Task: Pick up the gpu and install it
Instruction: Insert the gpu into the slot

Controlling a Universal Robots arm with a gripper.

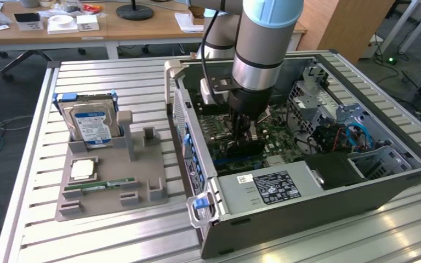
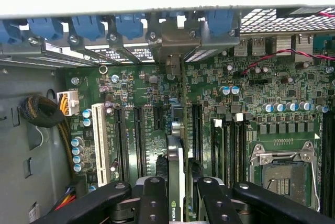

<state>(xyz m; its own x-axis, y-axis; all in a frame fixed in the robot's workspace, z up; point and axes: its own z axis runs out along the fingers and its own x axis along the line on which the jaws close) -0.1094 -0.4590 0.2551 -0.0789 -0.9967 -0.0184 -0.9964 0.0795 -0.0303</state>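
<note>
Inside an open computer case (image 1: 386, 181) lying on a slatted metal table (image 1: 123, 235), one robot arm (image 1: 265, 38) reaches straight down. Its gripper (image 2: 177, 192) is clamped on one gpu (image 2: 177, 171), a thin card held edge-on between two black fingers (image 2: 153, 198). In the wrist view, the card stands upright over the green motherboard (image 2: 246, 103), lined up with a long dark slot (image 2: 197, 124) beside it; its bracket end points toward a row of blue clips (image 2: 131, 25) at the case wall. Whether the card's lower edge has entered a slot cannot be told.

Judging from this, the pickup is done and the installing is under way: the card is at the board but looks not fully seated, and the grip has not been released.

At nine o'clock from the case in the exterior view sits one grey parts tray (image 1: 108, 189). It holds one hard drive (image 1: 92, 126) with a blue label standing upright, one square processor (image 1: 83, 170) and one RAM stick (image 1: 99, 187) lying flat. The tray's upright holder (image 1: 126, 134) stands empty. One bare processor socket (image 2: 285, 174) shows on the board.
</note>
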